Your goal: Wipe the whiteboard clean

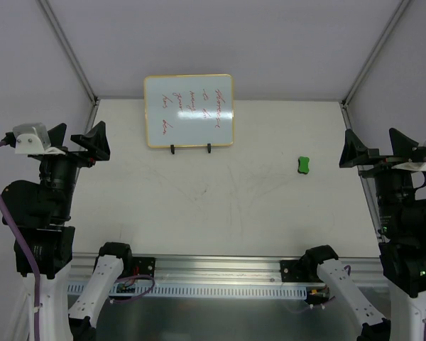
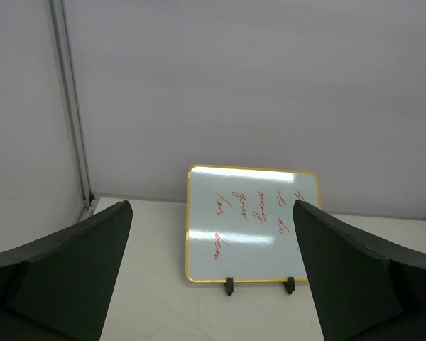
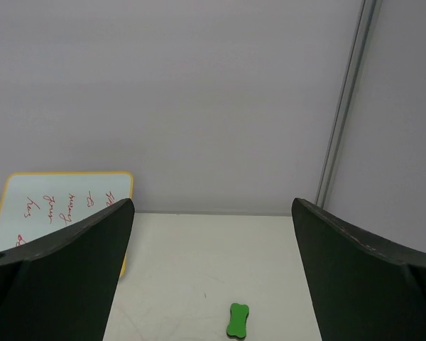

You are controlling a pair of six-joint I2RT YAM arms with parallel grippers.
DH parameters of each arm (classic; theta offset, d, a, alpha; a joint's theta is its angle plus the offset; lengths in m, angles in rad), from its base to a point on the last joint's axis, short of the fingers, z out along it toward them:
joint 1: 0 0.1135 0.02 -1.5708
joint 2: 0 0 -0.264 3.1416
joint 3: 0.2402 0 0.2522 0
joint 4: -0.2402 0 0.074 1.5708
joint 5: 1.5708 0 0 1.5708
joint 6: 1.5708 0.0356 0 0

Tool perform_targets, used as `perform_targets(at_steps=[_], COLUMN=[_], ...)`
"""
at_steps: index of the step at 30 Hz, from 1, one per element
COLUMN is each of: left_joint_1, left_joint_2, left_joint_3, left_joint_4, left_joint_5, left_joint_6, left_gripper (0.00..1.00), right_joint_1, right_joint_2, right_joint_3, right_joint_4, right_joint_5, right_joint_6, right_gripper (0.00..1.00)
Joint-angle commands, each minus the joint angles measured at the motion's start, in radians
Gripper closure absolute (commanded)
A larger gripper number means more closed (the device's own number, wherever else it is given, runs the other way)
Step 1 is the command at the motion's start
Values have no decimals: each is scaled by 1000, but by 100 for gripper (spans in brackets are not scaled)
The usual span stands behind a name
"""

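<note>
The whiteboard, yellow-framed with red handwriting, stands upright on two black feet at the back of the table; it also shows in the left wrist view and partly in the right wrist view. A small green eraser lies flat on the table right of the board, also in the right wrist view. My left gripper is open and empty at the far left, well short of the board. My right gripper is open and empty at the far right, beside the eraser but apart from it.
The white table is enclosed by grey walls with metal posts at the back corners. An aluminium rail with the arm bases runs along the near edge.
</note>
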Motion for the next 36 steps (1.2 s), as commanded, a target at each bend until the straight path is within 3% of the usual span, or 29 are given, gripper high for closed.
perform_targets(at_steps=[1,9,15,19,23,31,36], left_joint_1=[3,1,1,-46,-186,-198,-200], left_joint_2=[6,64,199,383,568,978,1129], left_joint_3=[-21,-81,-150,-159,-130,-32,29], left_joint_4=[13,-3,-10,-10,-9,16,39], left_joint_5=[18,56,129,157,-25,-68,-93], left_joint_6=[-23,-93,-201,-279,-259,-330,-351], left_gripper=[1,1,1,1,1,1,7], right_joint_1=[6,6,6,6,5,6,6], right_joint_2=[25,59,107,130,128,116,102], right_joint_3=[-8,-65,-143,-235,-327,-439,-462], right_joint_4=[56,38,10,10,8,1,-9], right_joint_5=[8,-67,-93,-84,-77,-129,-153], right_joint_6=[25,111,221,276,316,336,370], right_gripper=[1,1,1,1,1,1,1])
